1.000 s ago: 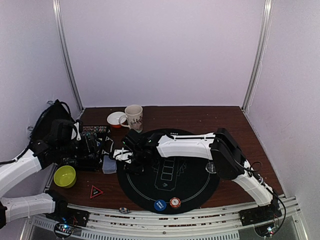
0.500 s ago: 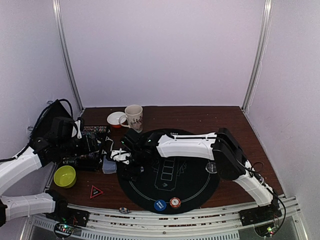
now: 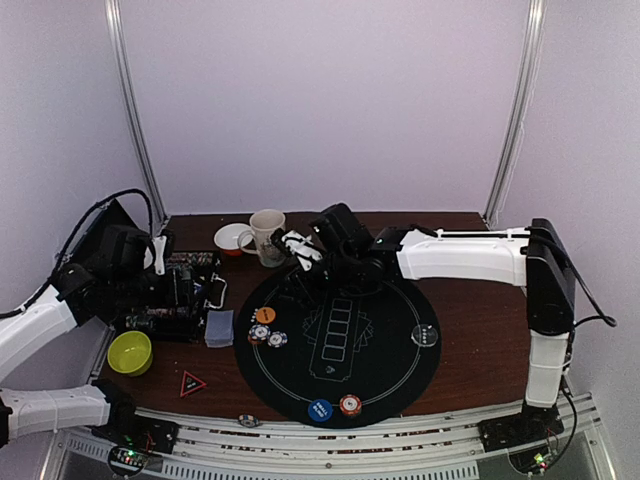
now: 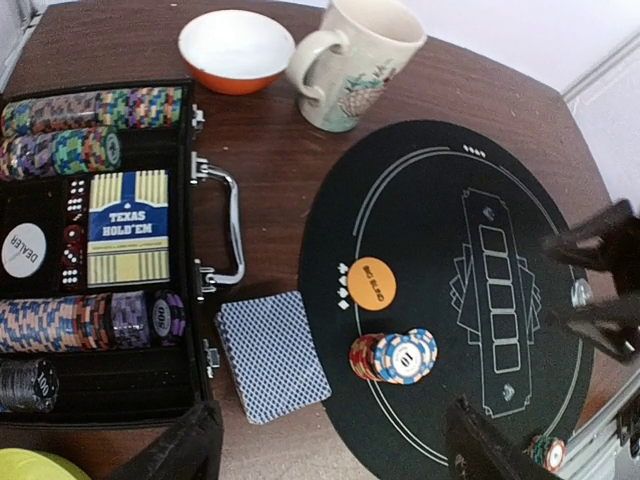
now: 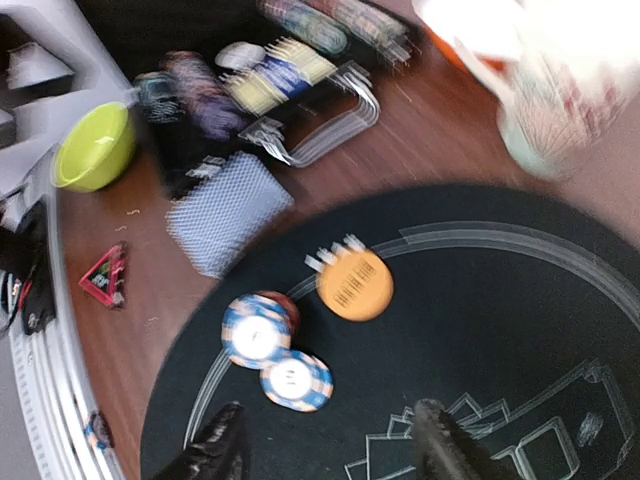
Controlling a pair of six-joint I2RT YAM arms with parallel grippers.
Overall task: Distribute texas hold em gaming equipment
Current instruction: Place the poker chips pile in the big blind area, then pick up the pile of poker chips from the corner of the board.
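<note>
Now: both grippers empty, chips + discs on mat

We note the L gripper (image 4: 333, 418) hovering over the table's left part, above the gap betw. the open black case (image 4: 100, 405) and the round black mat (image 4: 450, 180). Its fingers stand wide apart w/ nothing betw. them. The R gripper (image 5: 328, 408) is raised over the mat's far-left part, near the mug (image 3: 268, 236). Its fingers are also apart and nothing is held. The R wrist view is motion-blurred, so we take only coarse detail from it.

Task items as we see them:
- Card deck (image 4: 273, 355): grey-blue backs up, flat on the wood, just beside the case's near-right corner and just off the mat's left rim.
- Orange disc (image 4: 372, 284): on the mat's left part, dark print on top.
- Two chip stacks (image 4: 392, 357): on the mat, touching each other, just on the arms' side of the orange disc.
- Blue disc (image 3: 320, 410) + third chip stack (image 3: 350, 404): side by side at the mat's near edge.
- Clear disc (image 3: 427, 335): at the mat's right edge.
- Lone chip (image 3: 248, 421): on the metal rail off the mat, just past the wood's near edge.
- Case contents: chip rows (image 4: 90, 110) along the far + near sides, w/ a "Texas Hold'em" card box (image 4: 127, 228) and a white dealer button (image 4: 22, 250) in the middle.

Misc.: an orange bowl (image 4: 236, 45) w/ white inside sits beside the mug. A green bowl (image 3: 130, 352) and a red triangle (image 3: 191, 383) sit on the arms' side of the case.
</note>
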